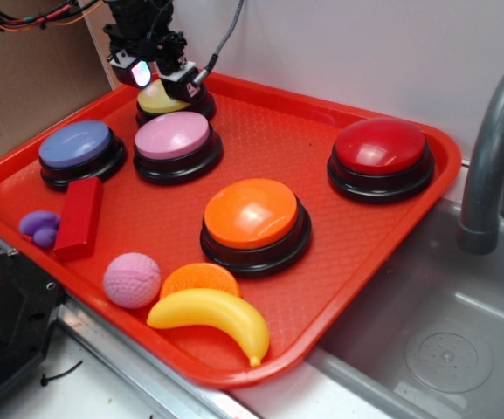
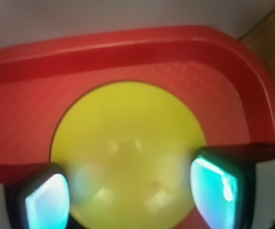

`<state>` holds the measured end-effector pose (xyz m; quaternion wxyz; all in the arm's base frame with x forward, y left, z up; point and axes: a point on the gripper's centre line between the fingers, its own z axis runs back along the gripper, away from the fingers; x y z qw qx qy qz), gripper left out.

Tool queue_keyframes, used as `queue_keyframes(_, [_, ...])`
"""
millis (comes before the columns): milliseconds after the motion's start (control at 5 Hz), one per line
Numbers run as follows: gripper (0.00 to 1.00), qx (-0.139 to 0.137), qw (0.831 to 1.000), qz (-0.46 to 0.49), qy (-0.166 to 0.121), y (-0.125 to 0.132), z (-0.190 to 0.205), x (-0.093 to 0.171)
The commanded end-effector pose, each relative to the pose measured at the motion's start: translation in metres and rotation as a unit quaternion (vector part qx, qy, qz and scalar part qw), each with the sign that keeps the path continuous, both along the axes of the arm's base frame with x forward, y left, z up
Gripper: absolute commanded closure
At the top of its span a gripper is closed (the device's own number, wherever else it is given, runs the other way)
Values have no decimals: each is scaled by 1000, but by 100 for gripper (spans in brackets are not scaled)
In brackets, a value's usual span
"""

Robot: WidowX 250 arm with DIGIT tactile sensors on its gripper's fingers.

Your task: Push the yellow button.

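The two fingertips (image 2: 46, 202) are spread wide apart with nothing pinched between them, and the gripper (image 1: 162, 72) hangs right over the yellow button (image 1: 162, 99), low enough that I honestly can't tell if it's touching the dome or just above it. From the wrist view the button fills most of the gap between the fingers, dome facing straight up (it's round, so there's no real long axis to speak of). It sits on its black base in the far left corner of the red tray (image 1: 321, 140), close to the back rim. Just in front of it, nearly touching, is the pink button (image 1: 175, 140), and the blue button (image 1: 79, 148) is off to the left of that one. Further out there's the orange button (image 1: 253, 218) mid-tray and the red button (image 1: 381, 153) well apart on the right. Near the front edge: a red block (image 1: 79, 218), a purple toy (image 1: 38, 227), a pink ball (image 1: 132, 279), an orange slice (image 1: 201, 279) and a banana (image 1: 212, 319). A grey faucet (image 1: 496, 148) stands over the sink (image 1: 444, 340) on the right.
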<state>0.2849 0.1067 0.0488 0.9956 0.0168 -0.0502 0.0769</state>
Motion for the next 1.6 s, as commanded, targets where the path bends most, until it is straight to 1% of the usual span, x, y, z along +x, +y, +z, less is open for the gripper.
queue_keyframes(0, [0,30,998,18,-42,10,49,0])
queue_keyframes(200, [0,52,997,28,-52,4,71,-9])
queue_keyframes(400, [0,48,997,30,-52,3,80,-12])
queue_keyframes(600, [0,59,996,36,-52,3,88,-13])
queue_keyframes(800, [0,63,995,35,-64,2,98,-12])
queue_keyframes(1000, [0,68,995,34,-69,-1,104,-14])
queue_keyframes(1400, [0,63,994,40,-80,0,113,-17])
